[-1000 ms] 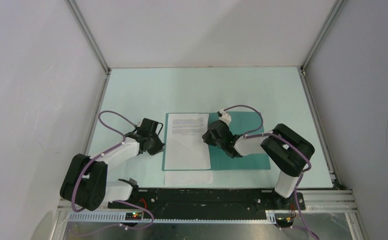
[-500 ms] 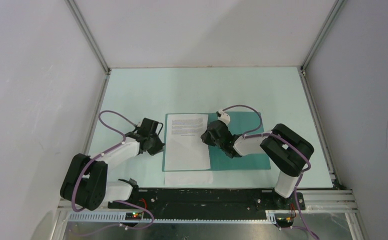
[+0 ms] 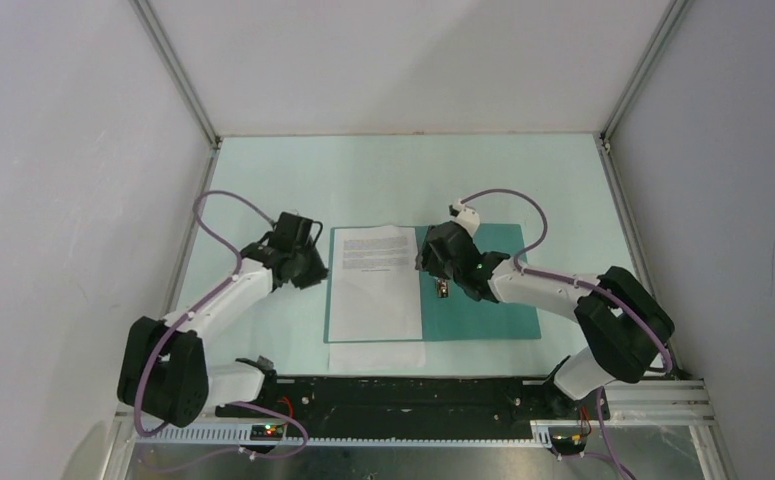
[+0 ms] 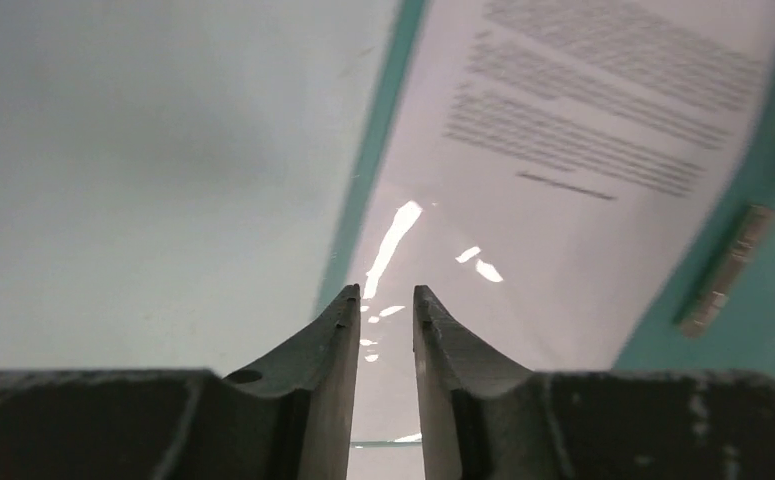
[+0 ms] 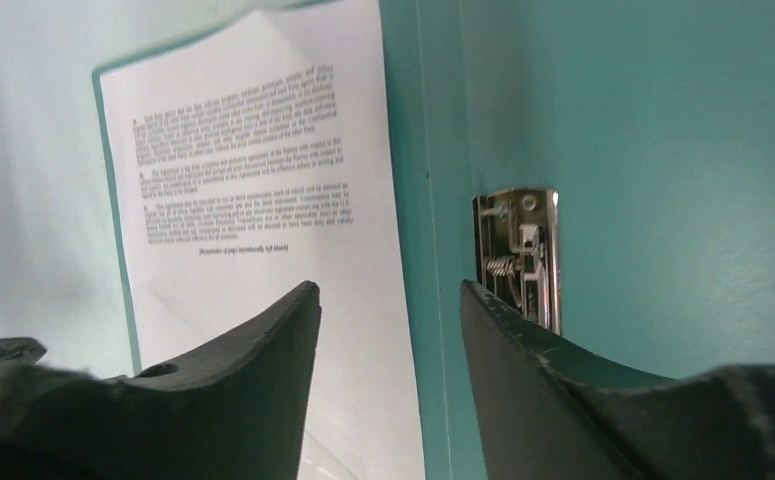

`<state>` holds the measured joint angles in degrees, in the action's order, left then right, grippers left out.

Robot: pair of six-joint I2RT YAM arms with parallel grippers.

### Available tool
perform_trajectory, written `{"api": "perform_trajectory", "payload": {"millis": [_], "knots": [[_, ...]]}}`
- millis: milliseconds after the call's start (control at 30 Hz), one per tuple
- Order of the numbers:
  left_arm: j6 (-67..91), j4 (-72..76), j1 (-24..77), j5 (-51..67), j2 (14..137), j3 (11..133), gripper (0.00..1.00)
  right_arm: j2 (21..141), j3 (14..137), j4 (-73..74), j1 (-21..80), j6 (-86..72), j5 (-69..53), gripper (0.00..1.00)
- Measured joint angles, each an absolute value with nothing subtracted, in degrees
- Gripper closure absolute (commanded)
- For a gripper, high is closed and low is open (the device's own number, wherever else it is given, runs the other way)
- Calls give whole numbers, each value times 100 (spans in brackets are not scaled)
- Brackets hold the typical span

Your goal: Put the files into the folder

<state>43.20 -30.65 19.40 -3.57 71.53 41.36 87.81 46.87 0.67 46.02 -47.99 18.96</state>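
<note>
Folder [image 3: 488, 305] lies open on the worktop [image 3: 363, 180]. One file [image 3: 373, 285] is on its left half, long axis near-to-far. The second file [image 3: 376, 355] juts out at the near edge, behind both your grippers. Left gripper [image 4: 384, 300]: jaws narrow, empty. Right gripper [image 5: 390, 295]: jaws wider, empty, over the clip [image 3: 443, 289]. Neither looks clearly nearer.

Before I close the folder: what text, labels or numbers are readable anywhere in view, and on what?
"[Remainder of page intentionally left blank]", as best I can read it: bold centred line on the top sheet, right wrist view.
Text blocks above that line on the same sheet: too small to read.
Metal clip, folder, lower sheet: no text visible.
</note>
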Motion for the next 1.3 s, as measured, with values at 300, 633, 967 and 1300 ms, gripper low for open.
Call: {"api": "perform_trajectory", "payload": {"millis": [300, 633, 967, 1300], "knots": [[4045, -3046, 2899, 82, 7699, 5395, 64, 9083, 5181, 1179, 4187, -4327, 1966, 60], [4045, -3072, 3061, 237, 8165, 5590, 64, 9920, 6029, 2139, 4781, -3981, 2224, 73], [4053, -3085, 3061, 357, 8412, 5918, 64, 10267, 6302, 2445, 4950, -3876, 2265, 88], [4206, -2469, 3061, 1074, 9935, 7238, 69, 9979, 6128, 2349, 5225, -3599, 2154, 54]]}}
